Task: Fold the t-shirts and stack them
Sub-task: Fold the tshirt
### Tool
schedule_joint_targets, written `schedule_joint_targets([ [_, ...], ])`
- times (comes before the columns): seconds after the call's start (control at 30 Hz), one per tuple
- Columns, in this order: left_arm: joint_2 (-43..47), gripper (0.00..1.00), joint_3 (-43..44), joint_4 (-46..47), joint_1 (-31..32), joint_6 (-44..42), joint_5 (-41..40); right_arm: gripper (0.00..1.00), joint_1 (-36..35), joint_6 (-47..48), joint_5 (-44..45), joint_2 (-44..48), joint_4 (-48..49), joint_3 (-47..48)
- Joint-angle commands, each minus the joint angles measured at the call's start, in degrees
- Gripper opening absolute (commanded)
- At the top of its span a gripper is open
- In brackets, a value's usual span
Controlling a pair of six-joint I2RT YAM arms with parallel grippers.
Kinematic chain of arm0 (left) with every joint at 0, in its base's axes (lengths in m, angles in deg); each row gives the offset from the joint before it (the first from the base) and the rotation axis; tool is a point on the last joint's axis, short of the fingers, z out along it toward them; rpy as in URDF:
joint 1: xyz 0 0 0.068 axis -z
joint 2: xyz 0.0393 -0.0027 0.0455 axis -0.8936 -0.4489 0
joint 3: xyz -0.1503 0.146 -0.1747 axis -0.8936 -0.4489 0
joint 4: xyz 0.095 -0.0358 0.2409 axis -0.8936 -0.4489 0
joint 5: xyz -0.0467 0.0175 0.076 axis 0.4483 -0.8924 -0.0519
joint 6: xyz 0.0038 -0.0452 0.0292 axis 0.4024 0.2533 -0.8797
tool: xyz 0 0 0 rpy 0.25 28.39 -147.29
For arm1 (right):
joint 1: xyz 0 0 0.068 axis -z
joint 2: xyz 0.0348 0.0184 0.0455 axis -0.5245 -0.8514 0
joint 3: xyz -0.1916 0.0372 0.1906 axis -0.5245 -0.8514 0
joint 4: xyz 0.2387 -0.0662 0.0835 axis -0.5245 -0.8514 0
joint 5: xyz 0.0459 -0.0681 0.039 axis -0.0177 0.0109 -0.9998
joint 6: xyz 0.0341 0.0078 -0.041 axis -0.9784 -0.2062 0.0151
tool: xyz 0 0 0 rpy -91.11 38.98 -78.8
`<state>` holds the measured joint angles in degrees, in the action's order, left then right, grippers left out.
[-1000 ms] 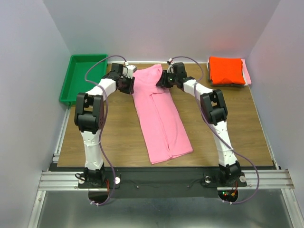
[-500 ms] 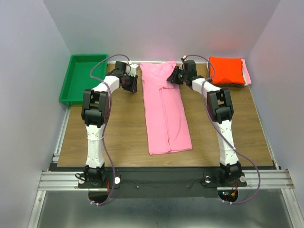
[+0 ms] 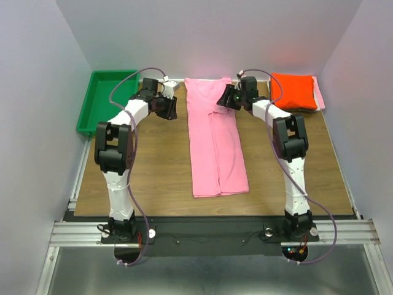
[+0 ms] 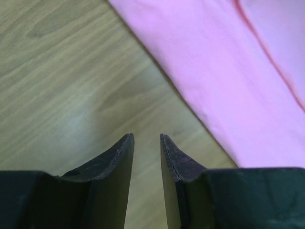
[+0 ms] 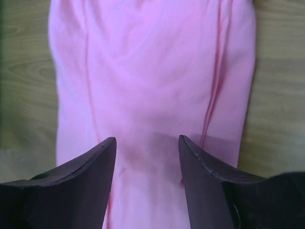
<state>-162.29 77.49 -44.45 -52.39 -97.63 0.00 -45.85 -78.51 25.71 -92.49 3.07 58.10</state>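
Note:
A large bubblegum pink t-shirt [image 3: 212, 138] lies folded into a long strip down the middle of the table, its top end at the far edge. My left gripper [image 3: 170, 109] hangs just left of that top end. In the left wrist view it [image 4: 147, 138] is open by a narrow gap over bare wood, with the pink cloth [image 4: 238, 71] off to its right. My right gripper [image 3: 225, 98] is over the shirt's top right part. In the right wrist view it [image 5: 147, 139] stands open above the pink fabric [image 5: 152, 71], holding nothing. A folded orange-red t-shirt [image 3: 293, 91] tops a stack at the back right, and a paler pink one [image 3: 319, 93] shows beside it.
A green plastic tray [image 3: 86, 114] sits at the back left corner. Grey walls close in the wooden table [image 3: 153, 166] on three sides. Both arm bases stand on the black rail at the near edge.
The right gripper drew the shirt's top end toward the far edge, so the slanted strip now lies straight. The right jaws have opened and let go. The left gripper has barely moved, still just left of the cloth.

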Motion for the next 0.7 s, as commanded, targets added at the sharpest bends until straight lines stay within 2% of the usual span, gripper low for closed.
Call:
schedule_joint_targets([
  [0.0, 12.21, 0.40, -7.62, 0.27, 1.89, -3.40, 8.47, 0.61, 0.68, 4.44, -8.53, 13.62, -1.30, -5.48],
  [0.17, 18.19, 0.39, -19.40, -0.42, 8.12, -8.23, 8.49, 0.61, 0.59, 9.09, -11.97, 25.49, -6.39, -17.25],
  [0.4, 23.29, 0.33, -32.14, -1.48, 17.70, -14.65, 4.27, 0.42, 0.59, 15.25, -16.88, 39.55, -16.68, -37.55],
  [0.43, 23.73, 0.32, -33.03, -1.48, 18.32, -14.92, 4.01, 0.41, 0.51, 15.69, -17.41, 40.62, -16.77, -42.88],
  [0.57, 24.18, 0.32, -35.93, -1.22, 21.66, -15.53, 2.34, 0.40, 0.51, 18.40, -17.16, 45.37, -16.77, -52.40],
  [0.67, 23.21, 0.32, -37.34, -0.78, 22.89, -15.62, 0.67, 0.38, 0.42, 19.90, -17.59, 46.78, -16.86, -55.67],
])
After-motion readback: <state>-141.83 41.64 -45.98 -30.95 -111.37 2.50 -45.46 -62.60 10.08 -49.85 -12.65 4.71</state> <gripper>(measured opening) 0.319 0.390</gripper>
